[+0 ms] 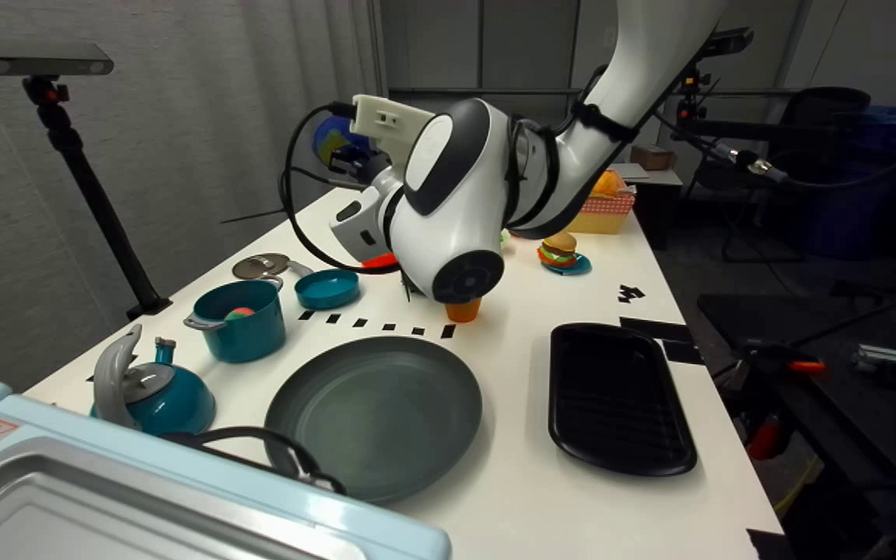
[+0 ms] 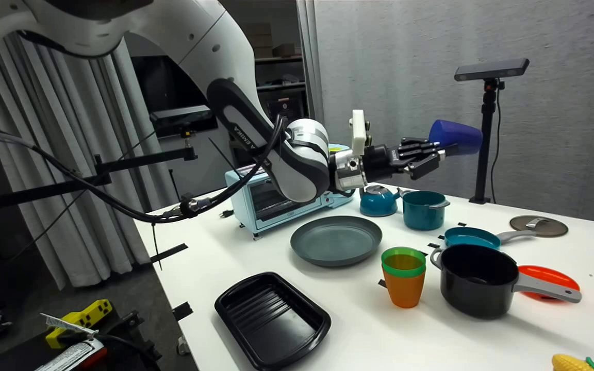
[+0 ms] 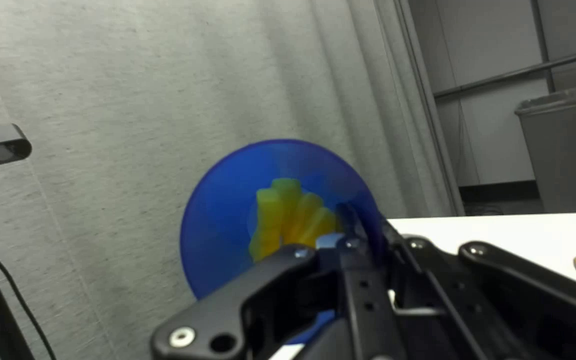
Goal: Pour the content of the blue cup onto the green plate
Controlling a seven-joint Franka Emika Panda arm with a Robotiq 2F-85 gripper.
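Wrist view: the gripper (image 3: 369, 231) is pinching the tilted blue cup (image 3: 220, 220), jaws nearly meeting, yellow pieces (image 3: 288, 212) lying inside; open air is surrounding it, a grey curtain (image 3: 133, 110) hanging ahead, the white table's edge (image 3: 493, 226) running below; in both exterior views the green plate (image 2: 335, 240) is resting lower, well apart

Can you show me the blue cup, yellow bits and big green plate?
Blue cup (image 2: 458, 136): in an exterior view, outer side.
Yellow bits (image 3: 292, 214): wrist view, middle of the bunch.
Green plate (image 1: 376, 416): in an exterior view, bare middle.
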